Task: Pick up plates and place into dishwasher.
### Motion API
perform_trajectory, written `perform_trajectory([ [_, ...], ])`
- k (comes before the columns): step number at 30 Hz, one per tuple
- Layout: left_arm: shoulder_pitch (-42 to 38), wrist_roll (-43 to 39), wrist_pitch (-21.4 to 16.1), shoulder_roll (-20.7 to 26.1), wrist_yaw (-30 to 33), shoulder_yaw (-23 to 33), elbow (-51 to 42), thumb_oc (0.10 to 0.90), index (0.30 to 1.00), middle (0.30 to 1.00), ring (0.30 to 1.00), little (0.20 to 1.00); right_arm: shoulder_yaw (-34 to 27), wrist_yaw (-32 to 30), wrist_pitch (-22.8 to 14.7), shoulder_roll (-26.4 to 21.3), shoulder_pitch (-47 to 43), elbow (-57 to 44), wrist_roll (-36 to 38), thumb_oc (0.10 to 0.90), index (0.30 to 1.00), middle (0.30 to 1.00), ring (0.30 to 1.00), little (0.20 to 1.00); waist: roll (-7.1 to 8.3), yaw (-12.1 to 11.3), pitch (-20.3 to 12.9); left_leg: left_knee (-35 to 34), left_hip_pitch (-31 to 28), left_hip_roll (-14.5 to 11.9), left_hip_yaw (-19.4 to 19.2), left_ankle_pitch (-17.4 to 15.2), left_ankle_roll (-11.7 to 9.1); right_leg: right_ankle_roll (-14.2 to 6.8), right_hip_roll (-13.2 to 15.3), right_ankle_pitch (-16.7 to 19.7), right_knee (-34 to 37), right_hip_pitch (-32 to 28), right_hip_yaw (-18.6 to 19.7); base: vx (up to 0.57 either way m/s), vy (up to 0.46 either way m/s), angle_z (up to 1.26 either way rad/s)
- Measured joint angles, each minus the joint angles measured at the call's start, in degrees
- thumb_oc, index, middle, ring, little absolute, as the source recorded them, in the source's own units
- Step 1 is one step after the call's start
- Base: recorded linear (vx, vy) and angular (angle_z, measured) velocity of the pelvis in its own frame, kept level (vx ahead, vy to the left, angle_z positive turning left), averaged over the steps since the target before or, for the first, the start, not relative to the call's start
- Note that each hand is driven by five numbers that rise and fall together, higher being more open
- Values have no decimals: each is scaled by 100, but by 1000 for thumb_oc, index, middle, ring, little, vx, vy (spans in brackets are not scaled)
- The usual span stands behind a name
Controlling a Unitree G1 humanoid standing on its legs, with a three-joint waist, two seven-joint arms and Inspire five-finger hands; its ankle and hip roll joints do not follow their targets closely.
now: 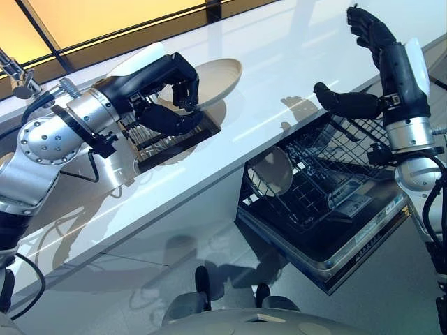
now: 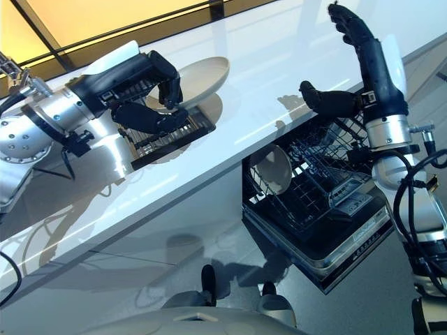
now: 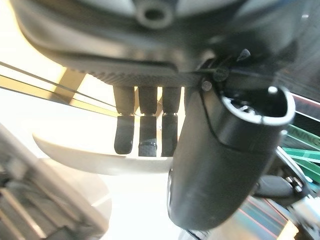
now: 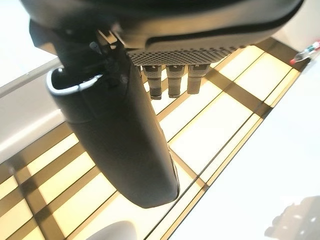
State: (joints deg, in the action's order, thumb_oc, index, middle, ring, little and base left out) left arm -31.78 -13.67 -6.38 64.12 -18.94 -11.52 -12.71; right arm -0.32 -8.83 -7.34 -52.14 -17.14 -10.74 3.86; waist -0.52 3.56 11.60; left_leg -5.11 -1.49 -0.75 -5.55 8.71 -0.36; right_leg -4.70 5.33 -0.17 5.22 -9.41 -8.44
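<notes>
A cream plate is held in the air beside a small dark drying rack on the white counter. My left hand is curled round the plate's near rim, fingers over the plate and thumb beneath. To the right, the dishwasher's black wire rack is pulled out below the counter edge. One cream plate stands upright in its left end. My right hand is raised above that rack, open, fingers straight and thumb spread, holding nothing.
The counter edge runs diagonally between the drying rack and the dishwasher. The open dishwasher door juts out under the wire rack. A metal tap stands at the far left of the counter.
</notes>
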Motion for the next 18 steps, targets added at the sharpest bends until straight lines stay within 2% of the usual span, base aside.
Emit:
perform_trajectory([
  [4,-371,-39,3,2,-84,-305,8,100,300,300,300,200,312,439,1,-430,-362,28,-256,800,900,900,900,900,-1,78,-1,1,-13,-3,-8,-2,-2,0,-2,0,0,-2,17,42,-9,-2],
  [9,-939,-156,-1,13,-147,-792,0,100,300,300,300,200,966,776,-48,-1033,-1089,139,-1191,800,900,900,900,900,-2,112,-1,1,-28,-2,-21,-2,-2,1,-3,1,-1,-8,34,13,-1,-1],
  [18,-1226,-263,-2,20,-154,-1158,2,100,300,300,300,200,1722,795,-450,-1399,-2021,262,-2665,800,900,900,900,900,-1,94,-1,1,-84,-1,-6,-20,-8,1,-5,2,-1,-34,85,8,-1,-2],
])
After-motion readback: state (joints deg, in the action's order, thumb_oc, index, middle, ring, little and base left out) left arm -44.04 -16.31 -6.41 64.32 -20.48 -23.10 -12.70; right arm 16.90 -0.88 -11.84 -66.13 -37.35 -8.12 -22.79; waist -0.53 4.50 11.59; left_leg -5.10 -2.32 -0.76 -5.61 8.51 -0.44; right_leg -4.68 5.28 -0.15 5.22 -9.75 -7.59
